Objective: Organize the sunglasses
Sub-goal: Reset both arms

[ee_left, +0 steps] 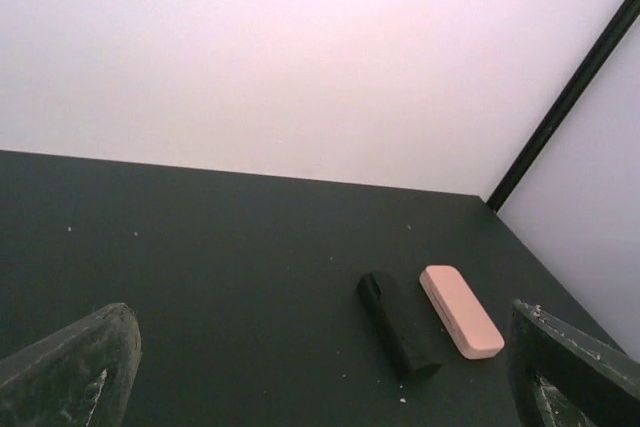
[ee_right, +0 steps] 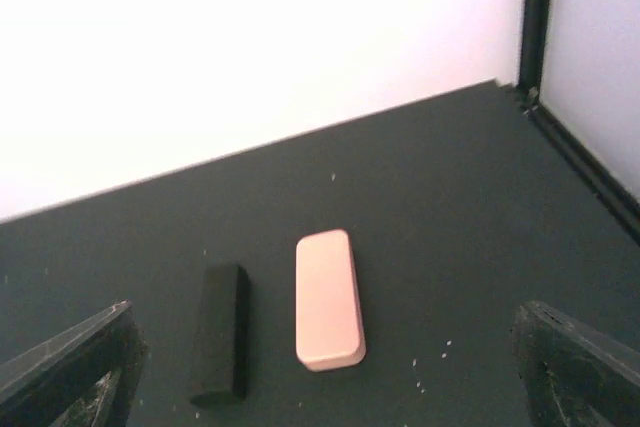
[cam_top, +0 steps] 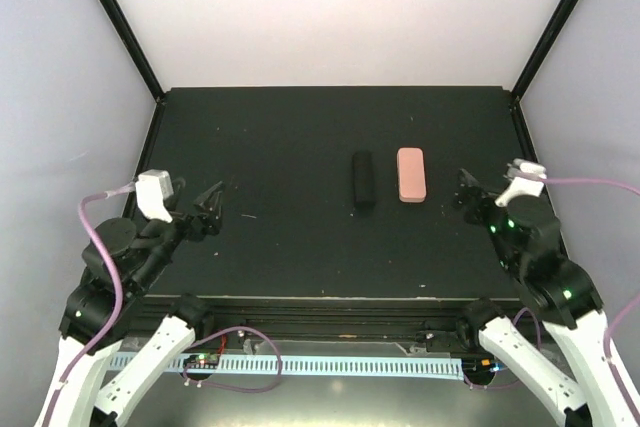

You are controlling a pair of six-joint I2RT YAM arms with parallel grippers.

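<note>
No sunglasses show in any view; both pairs are hidden or out of view. A closed black case and a closed pink case lie side by side on the dark table, right of centre. They also show in the left wrist view, black and pink, and in the right wrist view, black and pink. My left gripper is open and empty at the table's left side. My right gripper is open and empty just right of the pink case.
The dark table is ringed by white walls with black corner posts. A black post also shows in the right wrist view. Cables and a pale blue strip run along the near edge.
</note>
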